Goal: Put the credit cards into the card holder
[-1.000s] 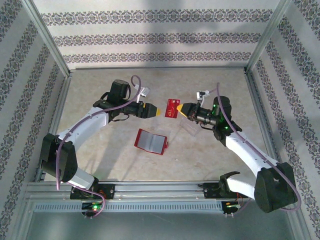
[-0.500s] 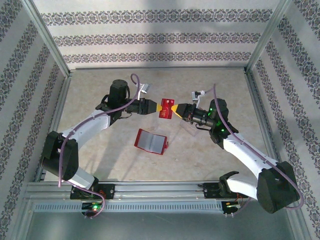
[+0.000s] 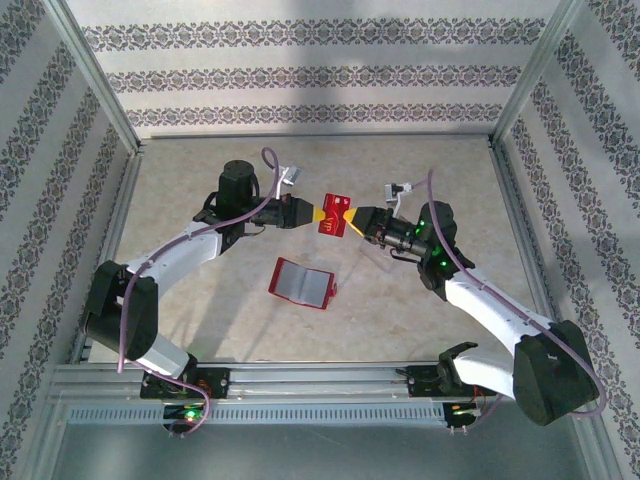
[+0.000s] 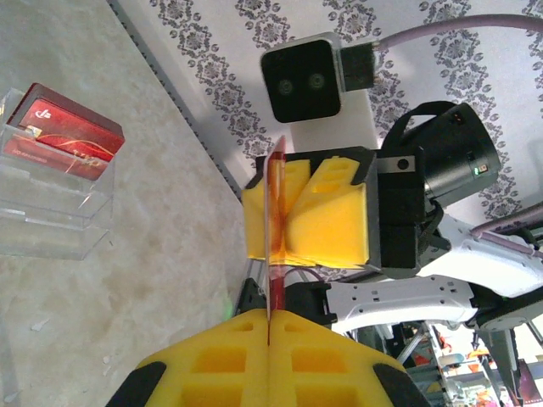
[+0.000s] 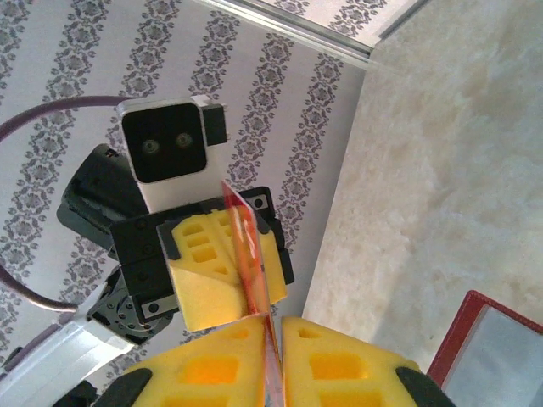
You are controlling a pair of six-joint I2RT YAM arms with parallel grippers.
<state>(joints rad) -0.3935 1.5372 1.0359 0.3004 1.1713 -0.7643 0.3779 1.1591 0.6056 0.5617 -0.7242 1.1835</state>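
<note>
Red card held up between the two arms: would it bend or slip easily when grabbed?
Probably stiff: the red card runs dead straight, edge-on, from the left fingers to the right fingers, with no sag. Likely very light, since it looks paper-thin. Its glossy face may be slippery, though the soft-looking yellow fingers should hold it.

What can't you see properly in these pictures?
Top view: the print on the held credit card is too small, and the left gripper and right gripper cover its ends.
Both wrist views: that card is edge-on, so its faces are hidden.
Right wrist view: the card holder is cut off by the bottom corner.
Left wrist view: the stacked cards in the clear tray overlap; their number is unclear.
</note>
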